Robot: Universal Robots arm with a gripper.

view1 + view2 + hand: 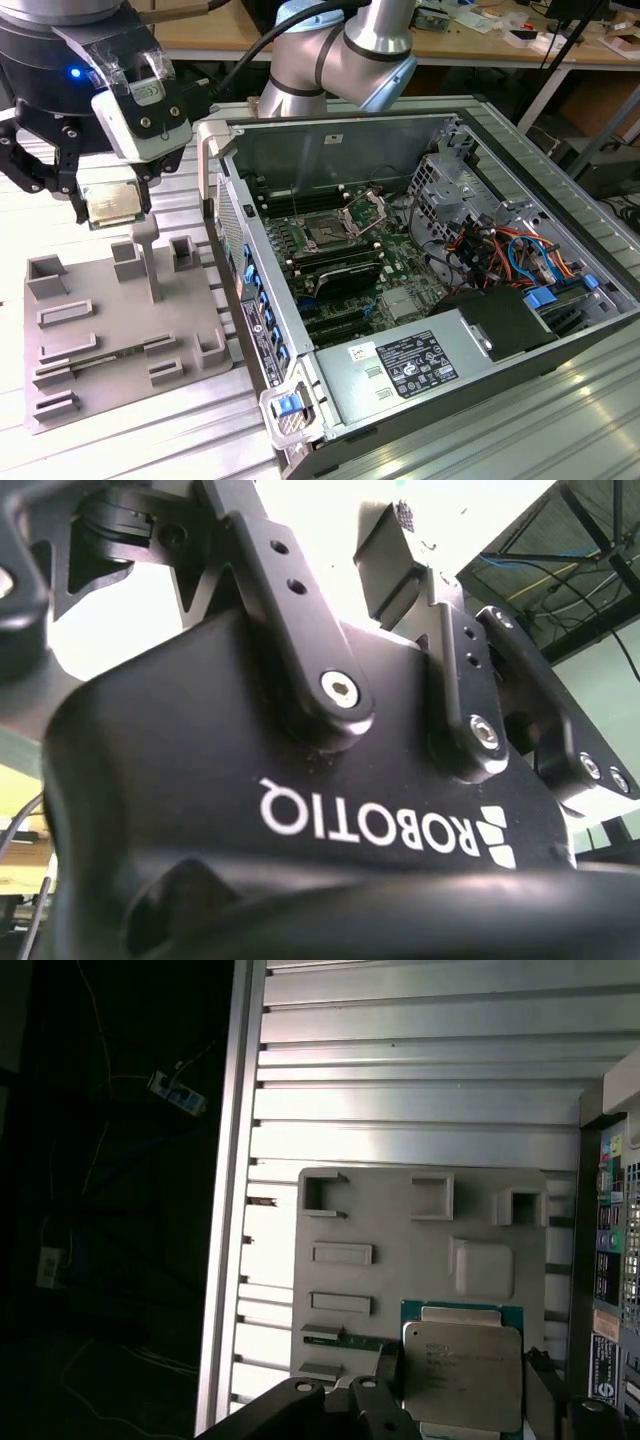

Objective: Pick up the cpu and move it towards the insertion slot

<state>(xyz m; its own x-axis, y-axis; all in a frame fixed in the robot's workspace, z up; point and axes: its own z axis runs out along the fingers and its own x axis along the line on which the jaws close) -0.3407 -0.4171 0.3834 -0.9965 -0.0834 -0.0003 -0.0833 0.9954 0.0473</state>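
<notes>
While clamped, claw (110, 205) lifts cpu (112, 203) (above tray (100, 350)).

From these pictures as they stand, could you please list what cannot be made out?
- cpu underside: exterior view, faces away; first wrist view shows its top.
- insertion slot contacts: exterior view, too small.
- grey tray: first wrist view, partly covered by the cpu.

Even, soft light fills the exterior view, with weak shadows beside the raised blocks of the grey tray (120, 330) below the gripper (112, 205). In the second wrist view, a blown-out white glow behind the dark gripper body (300, 810) silhouettes it. In the first wrist view, the ribbed metal table (420, 1090) under the tool glares bright, while the room beyond its edge sinks into near black.
</notes>
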